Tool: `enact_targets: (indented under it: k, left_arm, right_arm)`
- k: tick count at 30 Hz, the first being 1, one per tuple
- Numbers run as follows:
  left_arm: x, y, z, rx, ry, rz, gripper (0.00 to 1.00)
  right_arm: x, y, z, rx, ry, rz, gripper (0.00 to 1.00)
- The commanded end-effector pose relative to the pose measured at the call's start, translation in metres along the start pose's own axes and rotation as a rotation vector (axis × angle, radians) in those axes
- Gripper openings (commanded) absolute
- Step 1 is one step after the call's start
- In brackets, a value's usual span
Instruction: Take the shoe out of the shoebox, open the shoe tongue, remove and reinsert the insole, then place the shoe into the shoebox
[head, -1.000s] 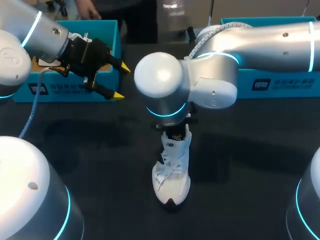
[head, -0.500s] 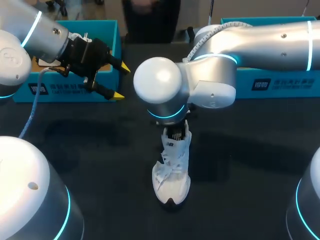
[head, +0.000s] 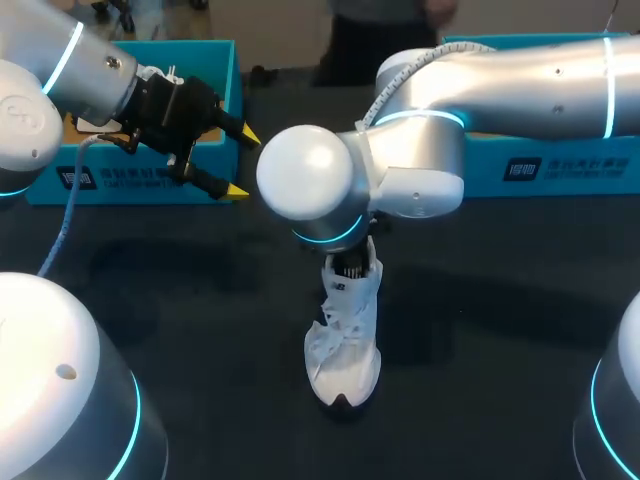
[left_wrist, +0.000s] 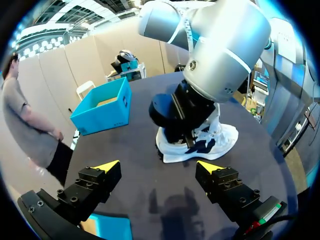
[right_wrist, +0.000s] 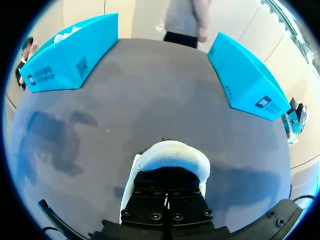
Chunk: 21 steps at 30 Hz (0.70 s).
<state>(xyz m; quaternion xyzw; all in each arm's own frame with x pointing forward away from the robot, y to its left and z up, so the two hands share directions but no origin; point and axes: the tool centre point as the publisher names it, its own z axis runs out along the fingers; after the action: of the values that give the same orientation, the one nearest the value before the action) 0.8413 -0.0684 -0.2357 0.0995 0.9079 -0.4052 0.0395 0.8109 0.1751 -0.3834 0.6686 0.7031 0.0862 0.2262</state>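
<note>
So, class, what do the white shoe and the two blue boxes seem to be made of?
Shoe: probably textile mesh, matt white; a fine woven grain shows on its heel. Left shoebox and right shoebox: likely cardboard, matt blue; thin flat walls, crisp folded corners, though the look leaves thin plastic open.

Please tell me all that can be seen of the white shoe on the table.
The shoe is a white sneaker with a mesh-like upper, white laces, a dark mark on its side and a dark spot at the toe tip. It stands upright on its sole on the dark table, toe towards the robot. The right gripper enters its opening from above at the heel end and hides part of it; whether it grips anything cannot be seen. Nothing else touches it.
</note>
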Motion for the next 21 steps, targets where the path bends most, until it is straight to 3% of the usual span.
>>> enact_targets:
  k: [1,10,21]
  left_arm:
    - [0.001,0.0,-0.001,-0.003,0.0,0.0,1.0]
    - [0.001,0.0,-0.001,-0.003,0.0,0.0,1.0]
    - [0.001,0.0,-0.001,-0.003,0.0,0.0,1.0]
  right_arm:
    - [0.011,-0.012,0.023,-0.139,0.001,0.26,0.0]
    - [0.02,-0.04,0.058,-0.01,0.017,0.271,0.0]
    - [0.017,-0.089,0.053,0.144,-0.007,0.243,0.0]
